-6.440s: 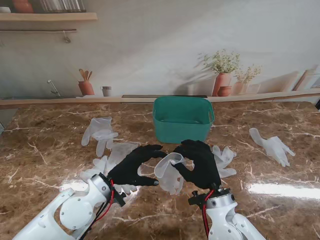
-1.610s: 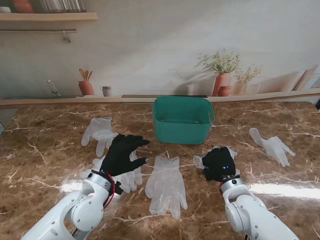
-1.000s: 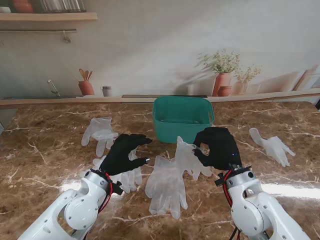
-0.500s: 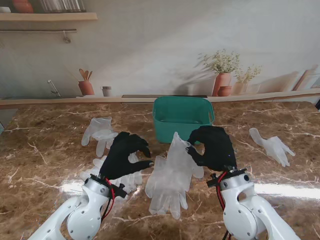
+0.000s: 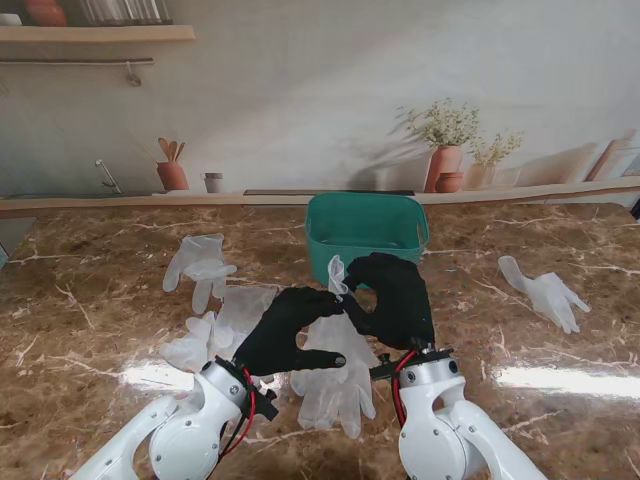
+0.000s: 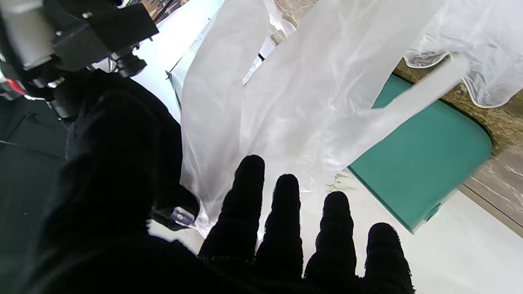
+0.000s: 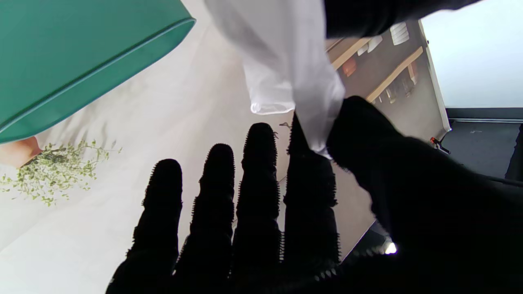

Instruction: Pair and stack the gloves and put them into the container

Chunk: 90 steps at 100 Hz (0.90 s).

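Looking down from the stand, I see my right hand [image 5: 392, 298] pinching a thin clear glove [image 5: 336, 272] by its edge, lifted just in front of the green container [image 5: 365, 238]; the right wrist view shows the film caught between thumb and forefinger [image 7: 310, 192]. My left hand [image 5: 290, 330] sits close beside it with fingers spread, and I cannot tell whether it touches the hanging glove, since the two hands overlap there. Under them a second glove [image 5: 335, 385] lies flat on the desk [image 5: 90, 330], its cuff end hidden by my hands. More gloves lie to the left [image 5: 200, 262], partly covered by my left arm, and one lies well apart on the right [image 5: 545, 292]. In the left wrist view the raised glove [image 6: 294, 94] fills most of the frame and blurs at its fingertips. No label or writing is readable on the container or gloves.
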Each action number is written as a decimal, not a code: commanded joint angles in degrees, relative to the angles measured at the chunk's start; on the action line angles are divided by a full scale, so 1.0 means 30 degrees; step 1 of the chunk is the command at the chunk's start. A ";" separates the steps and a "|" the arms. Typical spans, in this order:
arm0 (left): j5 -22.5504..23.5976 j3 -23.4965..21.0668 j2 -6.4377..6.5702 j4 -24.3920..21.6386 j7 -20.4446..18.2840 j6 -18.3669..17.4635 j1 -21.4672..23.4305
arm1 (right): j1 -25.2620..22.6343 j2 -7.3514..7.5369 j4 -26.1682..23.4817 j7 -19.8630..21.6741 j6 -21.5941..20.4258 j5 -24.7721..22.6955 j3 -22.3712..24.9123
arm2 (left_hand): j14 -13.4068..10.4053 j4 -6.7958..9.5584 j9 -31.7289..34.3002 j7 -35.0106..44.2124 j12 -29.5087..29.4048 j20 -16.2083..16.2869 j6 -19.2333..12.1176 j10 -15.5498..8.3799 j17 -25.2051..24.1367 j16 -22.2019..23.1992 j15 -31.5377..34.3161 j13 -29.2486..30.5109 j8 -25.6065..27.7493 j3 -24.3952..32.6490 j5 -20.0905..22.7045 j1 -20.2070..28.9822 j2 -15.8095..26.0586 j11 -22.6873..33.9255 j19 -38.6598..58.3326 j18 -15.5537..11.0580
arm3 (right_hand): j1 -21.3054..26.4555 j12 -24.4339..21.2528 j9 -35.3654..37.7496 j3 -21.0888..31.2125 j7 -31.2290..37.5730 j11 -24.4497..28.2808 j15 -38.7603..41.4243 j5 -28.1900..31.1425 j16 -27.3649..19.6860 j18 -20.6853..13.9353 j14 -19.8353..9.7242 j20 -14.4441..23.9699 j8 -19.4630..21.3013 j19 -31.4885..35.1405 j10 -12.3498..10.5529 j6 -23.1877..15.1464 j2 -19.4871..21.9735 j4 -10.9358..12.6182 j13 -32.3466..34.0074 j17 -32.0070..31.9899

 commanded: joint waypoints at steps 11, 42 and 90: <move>-0.0189 0.0334 -0.0065 0.0387 0.0305 -0.0027 -0.0188 | 0.0028 -0.0414 0.0397 -0.0246 -0.0125 0.0501 -0.0610 | -0.0833 0.0620 -0.1231 -0.0659 -0.0303 -0.1071 0.0767 0.0043 0.0167 -0.0355 -0.1010 -0.1480 -0.0401 -0.1632 -0.1162 -0.1158 0.0420 -0.0402 -0.1051 -0.1033 | 0.0648 -0.0453 -0.0634 0.0531 0.0748 0.0194 0.0022 0.0596 0.0020 -0.0529 -0.0168 0.0176 -0.0632 0.0057 0.0091 -0.0251 -0.0094 -0.0240 -0.0759 -0.0335; 0.0827 0.0736 -0.0506 0.0649 0.2634 0.0868 -0.0262 | -0.0245 -0.0637 0.0325 -0.0949 -0.0774 0.1066 -0.1350 | -0.0723 0.0774 -0.0930 0.0329 -0.0005 -0.0993 0.0552 0.0051 0.0119 -0.0065 -0.0951 -0.1133 0.0488 -0.2664 -0.1246 -0.0755 0.0994 0.0005 -0.0640 -0.1058 | 0.0637 -0.0583 -0.0604 0.0541 0.0904 0.0403 0.0059 0.0653 -0.0041 -0.0547 -0.0183 0.0139 -0.1055 0.0071 0.0044 -0.0100 -0.0212 -0.0236 -0.0737 -0.0328; 0.1191 0.1027 -0.0737 0.0935 0.3781 0.0694 -0.0429 | -0.0375 -0.0865 0.0202 -0.1463 -0.0818 0.1616 -0.2085 | -0.0921 -0.0288 0.0090 0.4362 0.0068 0.0132 -0.2573 -0.0303 0.0044 0.0362 -0.0492 -0.0637 0.3259 0.6478 0.1117 0.1765 0.2159 0.0552 -0.0126 -0.1419 | 0.0674 -0.0790 -0.0561 0.0508 0.1240 0.0836 0.0262 0.0831 -0.0098 -0.0616 -0.0208 0.0029 -0.2832 0.0143 0.0027 0.0377 -0.0607 -0.0256 -0.0925 -0.0498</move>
